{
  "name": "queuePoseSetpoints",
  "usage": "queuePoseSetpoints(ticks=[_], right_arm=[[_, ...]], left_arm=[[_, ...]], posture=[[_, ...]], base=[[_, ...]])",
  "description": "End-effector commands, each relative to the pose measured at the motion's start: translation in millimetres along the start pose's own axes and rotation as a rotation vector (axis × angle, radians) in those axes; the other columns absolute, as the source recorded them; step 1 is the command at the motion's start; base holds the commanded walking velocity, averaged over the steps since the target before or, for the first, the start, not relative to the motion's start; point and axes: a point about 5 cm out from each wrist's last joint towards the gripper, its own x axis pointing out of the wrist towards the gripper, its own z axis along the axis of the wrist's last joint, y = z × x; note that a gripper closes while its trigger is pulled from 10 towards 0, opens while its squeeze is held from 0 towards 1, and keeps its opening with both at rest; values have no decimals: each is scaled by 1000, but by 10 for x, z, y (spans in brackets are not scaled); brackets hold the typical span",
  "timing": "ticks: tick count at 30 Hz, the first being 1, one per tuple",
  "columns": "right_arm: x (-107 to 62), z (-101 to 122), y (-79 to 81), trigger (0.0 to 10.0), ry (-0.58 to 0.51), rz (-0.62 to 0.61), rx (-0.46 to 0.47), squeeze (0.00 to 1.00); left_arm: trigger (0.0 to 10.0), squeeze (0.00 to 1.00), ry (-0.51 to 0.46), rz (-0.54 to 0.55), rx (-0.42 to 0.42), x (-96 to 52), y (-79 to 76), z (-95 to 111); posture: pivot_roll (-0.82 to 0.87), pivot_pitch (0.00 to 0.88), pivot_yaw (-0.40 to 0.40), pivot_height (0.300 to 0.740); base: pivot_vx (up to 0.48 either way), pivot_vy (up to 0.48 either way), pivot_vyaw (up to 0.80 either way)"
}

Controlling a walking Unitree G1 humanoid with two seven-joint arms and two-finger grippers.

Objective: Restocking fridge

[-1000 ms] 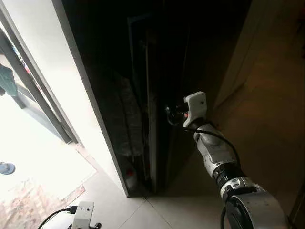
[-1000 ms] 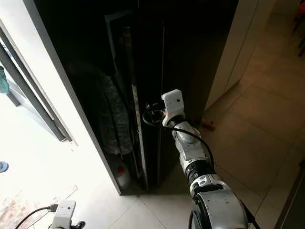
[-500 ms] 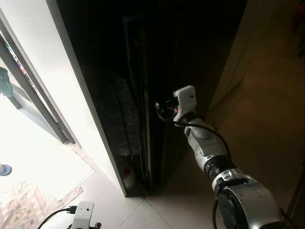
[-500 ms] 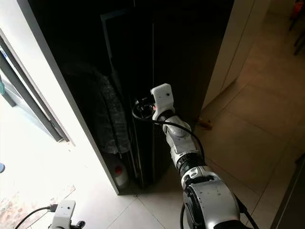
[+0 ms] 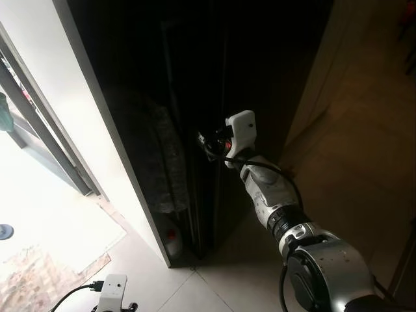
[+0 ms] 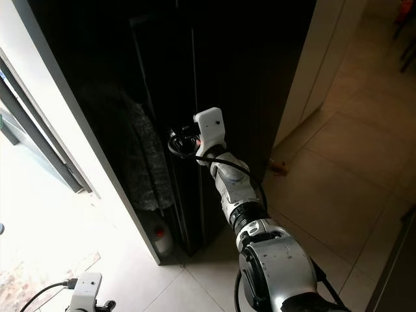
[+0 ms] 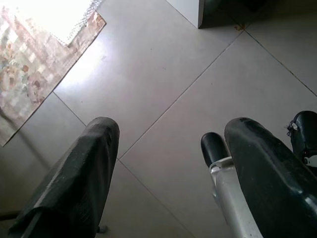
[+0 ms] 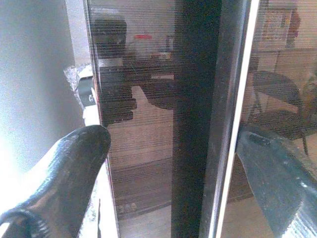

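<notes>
The fridge (image 6: 221,71) is standing tall and dark w/ its doors shut, right in front of the right gripper (image 8: 173,148). That gripper is reaching up to the vertical edge (image 8: 195,119) btwn the glossy door panels, fingers spread wide, one finger (image 8: 74,163) sitting on each side of that dark edge, nothing pinched. Can't tell whether the pads are touching the door. The glossy door face is mirroring room furniture just past the fingers. The right arm (image 6: 231,188) is stretching up from the robot's shoulder to the door, a black cable (image 6: 179,144) looping at the wrist.

To the gripper's left, in the gap beside the fridge, a greyish wrapped bundle (image 6: 140,156) is hanging, w/ a small bottle (image 6: 160,239) on the floor below it. Further left a white wall edge (image 5: 104,123) and a very bright window area.

The left gripper (image 7: 168,163) is hanging low, fingers apart and holding nothing, pointing at pale floor tiles (image 7: 163,74); a patterned rug (image 7: 34,64) is lying near it on the floor.
</notes>
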Motion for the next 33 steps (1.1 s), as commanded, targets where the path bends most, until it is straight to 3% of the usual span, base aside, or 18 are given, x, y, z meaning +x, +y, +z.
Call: queuePoseSetpoints(ticks=[1,18,27,33], right_arm=[[132,105,240,10000,-23,118,-1,0],[204,114,442,10000,-21,181,49,0],[-31,-91,217,10000,-30,89,19,0],[-423,-228,-123,10000,-84,-120,1,0]], left_arm=[[10000,0,7,17,-11,-6,29,-29],[10000,0,4,9,-23,-6,-5,-33],[10000,0,8,5,-24,-7,-26,-46],[10000,0,15,-5,-15,-9,-52,-62]], posture=[[-106,0,27,740],[-102,0,6,740],[-121,0,-5,740],[-154,0,-12,740]], base=[[0,0,0],[0,0,0],[0,0,0],[0,0,0]])
